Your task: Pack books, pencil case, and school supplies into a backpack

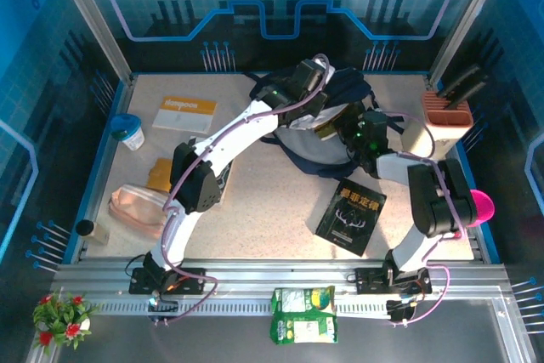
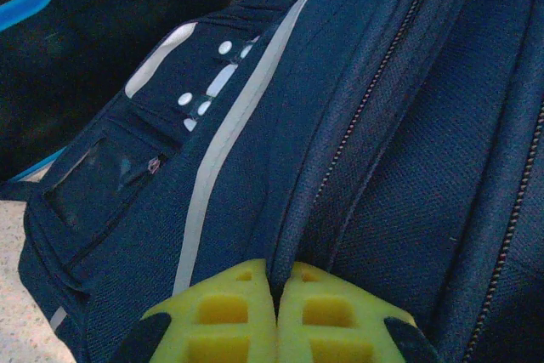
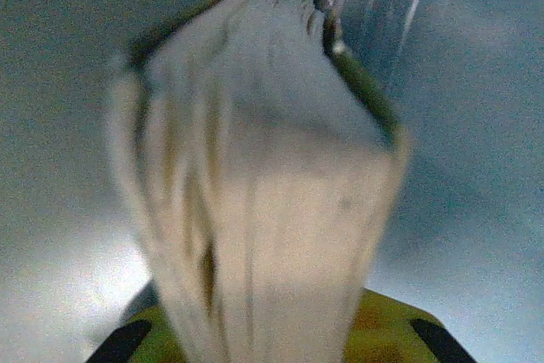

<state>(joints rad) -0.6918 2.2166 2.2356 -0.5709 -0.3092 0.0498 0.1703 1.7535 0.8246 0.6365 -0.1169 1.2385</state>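
The left claw [image 1: 296,89] [image 2: 276,276] is closed flat, its yellow fingers [image 2: 229,316] pressed together on a ridge of navy fabric beside a zipper. It appears to be pinching the backpack [image 1: 310,149] [image 2: 382,125], probably to steady the bag and hold its mouth open. The backpack lies at the far middle of the table [image 1: 272,201]. The right claw [image 1: 347,127] [image 3: 263,333] grips a paperback [image 1: 327,121] [image 3: 263,193] by one end, page edges toward the wrist camera. Pale lining surrounds the paperback, so it looks part-way inside the bag, entering narrow end first to fit the opening. Three more books lie unpacked: a black one with a white antlered figure [image 1: 351,217] near the right arm, one partly hidden under the left arm, and a white-and-orange one [image 1: 185,113] at far left. A flat orange-brown item [image 1: 160,173] by the left arm may be another. There is one pink pencil case [image 1: 136,208], also unpacked.
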